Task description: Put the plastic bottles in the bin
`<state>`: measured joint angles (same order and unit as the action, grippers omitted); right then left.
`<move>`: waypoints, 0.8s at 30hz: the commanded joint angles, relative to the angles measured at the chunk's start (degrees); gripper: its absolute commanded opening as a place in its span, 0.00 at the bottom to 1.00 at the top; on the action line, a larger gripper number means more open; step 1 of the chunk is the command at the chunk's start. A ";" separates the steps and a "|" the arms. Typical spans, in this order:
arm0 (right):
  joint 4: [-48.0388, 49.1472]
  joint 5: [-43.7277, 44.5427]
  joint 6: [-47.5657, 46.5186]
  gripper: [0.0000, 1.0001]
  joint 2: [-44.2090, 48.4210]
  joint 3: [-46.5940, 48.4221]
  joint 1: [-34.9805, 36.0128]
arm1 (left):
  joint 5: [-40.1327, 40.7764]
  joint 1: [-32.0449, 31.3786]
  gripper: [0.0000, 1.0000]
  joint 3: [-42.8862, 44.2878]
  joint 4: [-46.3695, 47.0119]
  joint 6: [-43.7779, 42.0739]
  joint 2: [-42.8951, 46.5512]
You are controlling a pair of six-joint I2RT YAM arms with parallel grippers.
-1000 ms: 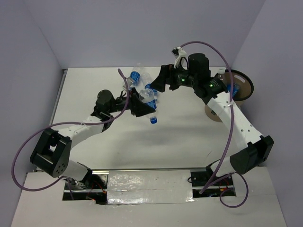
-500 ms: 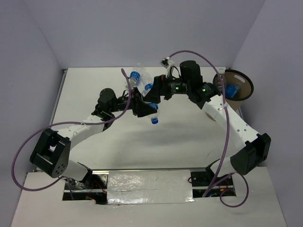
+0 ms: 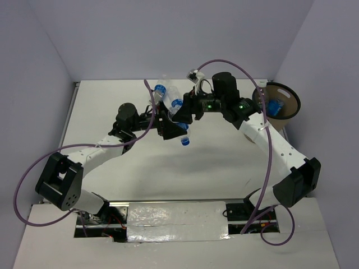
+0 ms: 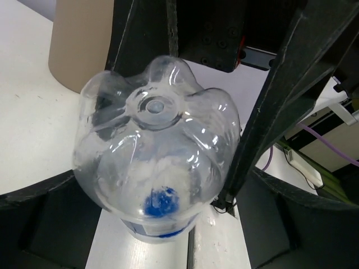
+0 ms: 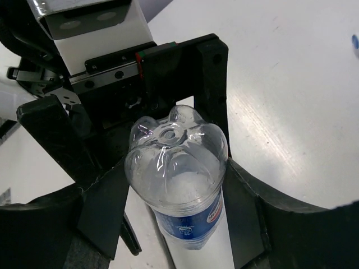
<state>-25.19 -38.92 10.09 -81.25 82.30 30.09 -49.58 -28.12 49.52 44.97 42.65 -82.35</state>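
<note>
A clear plastic bottle [image 3: 182, 133] with a blue label hangs cap-down over the middle of the table, between both grippers. My right gripper [image 5: 176, 216] is shut on the bottle [image 5: 179, 174], a finger pressed against each side of it. My left gripper [image 4: 162, 227] stands open around the same bottle [image 4: 157, 157], its fingers [image 4: 269, 218] apart from the plastic. In the top view the left gripper [image 3: 167, 128] and the right gripper [image 3: 179, 116] meet tip to tip. The tan bin [image 3: 293, 102] stands at the right; a blue-labelled bottle [image 3: 274, 106] lies inside it.
More clear bottles with blue caps [image 3: 161, 88] lie on the table just behind the grippers. The bin's tan wall [image 4: 76, 45] shows at the upper left of the left wrist view. Purple cables loop over both arms. Walls close off the back and sides.
The right gripper moved a short way left to the bottle and closed on it. The left gripper, which held the bottle, has opened.
</note>
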 commanded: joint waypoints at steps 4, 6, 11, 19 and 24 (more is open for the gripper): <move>-3.27 2.26 -13.06 0.18 1.27 8.13 -3.96 | -0.61 -0.01 1.00 3.04 -2.15 -2.30 2.98; -3.99 4.54 -14.74 0.16 1.71 11.11 -7.13 | 0.80 0.43 0.99 3.04 -6.10 -4.68 4.47; -6.36 10.42 -18.08 0.14 4.60 15.17 -19.77 | 4.22 2.80 0.99 1.38 -11.91 -6.53 7.28; 1.98 35.83 -20.46 0.16 16.82 3.75 -32.00 | 6.51 7.73 1.00 -0.47 -18.16 -4.86 9.66; 7.34 43.39 -22.21 0.15 20.61 -0.38 -37.55 | 9.50 9.31 0.99 -1.09 -21.41 -6.97 12.82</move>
<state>-24.53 -3.20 -10.09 -62.06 83.48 -5.67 -41.95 -19.75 48.34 24.18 38.35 -72.97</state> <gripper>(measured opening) 0.681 0.994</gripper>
